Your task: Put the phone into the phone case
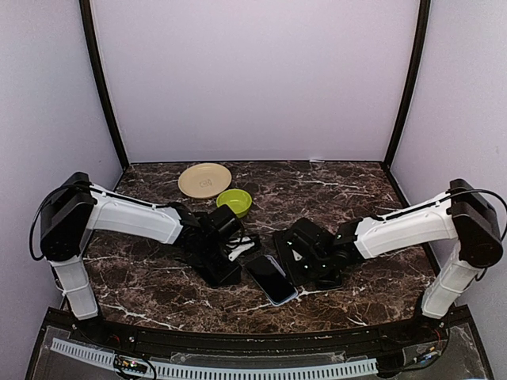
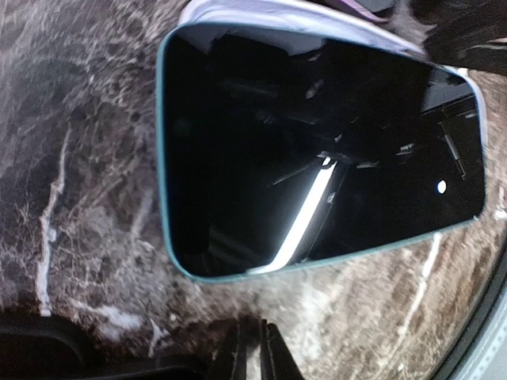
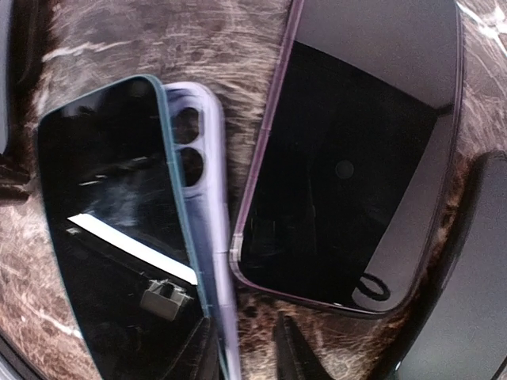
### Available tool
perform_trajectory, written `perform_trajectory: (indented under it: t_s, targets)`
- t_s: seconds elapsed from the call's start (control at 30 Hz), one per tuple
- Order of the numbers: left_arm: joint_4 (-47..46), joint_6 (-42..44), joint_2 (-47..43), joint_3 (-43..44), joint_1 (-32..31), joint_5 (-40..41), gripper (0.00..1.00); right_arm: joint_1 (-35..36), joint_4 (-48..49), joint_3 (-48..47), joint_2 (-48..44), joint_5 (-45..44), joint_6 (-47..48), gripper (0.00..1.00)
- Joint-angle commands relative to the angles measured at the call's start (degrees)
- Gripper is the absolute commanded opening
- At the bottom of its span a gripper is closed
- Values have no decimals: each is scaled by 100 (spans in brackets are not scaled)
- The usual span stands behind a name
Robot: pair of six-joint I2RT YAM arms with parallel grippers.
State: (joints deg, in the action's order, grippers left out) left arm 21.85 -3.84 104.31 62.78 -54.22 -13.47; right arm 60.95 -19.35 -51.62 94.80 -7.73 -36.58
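The phone (image 1: 272, 279), a black glossy slab with a teal rim, lies flat on the marble between my two grippers. It rests partly over the lavender phone case (image 3: 210, 198), whose long side and dark camera cutouts stick out beside it. In the left wrist view the phone (image 2: 317, 150) fills the frame, with the case (image 2: 261, 9) peeking out along its far edge. My left gripper (image 2: 259, 356) hovers just short of the phone's near long edge, its jaws together on nothing. My right gripper (image 3: 245, 348) straddles the case's side wall, and a strip of marble shows between the case and one finger.
A second black phone with a purple rim (image 3: 348, 174) lies close beside the case on its right. A tan plate (image 1: 204, 180) and a green bowl (image 1: 234, 202) sit farther back, behind the left arm. Pale walls and dark posts close off the table's back and sides.
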Motion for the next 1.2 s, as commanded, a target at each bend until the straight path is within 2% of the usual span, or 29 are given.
perform_trajectory:
  t_s: [0.0,0.13,0.37,0.67,0.83,1.03,1.17]
  targets:
    - [148,59,134,322,7,462,8,-109,215,148,-142,-1,-124,16]
    - [-3,94,232,358,0,450,8,-123,181,232,-116,66,-144,0]
    - [42,156,497,545,-73,434,7,-162,115,236,96,-29,-53,0]
    - [128,334,742,933,-212,613,6,-487,935,-53,802,267,296,0]
    - [128,340,829,1086,-239,623,6,-492,1333,-66,778,634,451,0]
    - [266,340,723,1027,-246,615,6,-496,900,-87,275,372,622,0]
    - [189,340,443,833,-223,721,9,-273,850,161,-185,454,815,17]
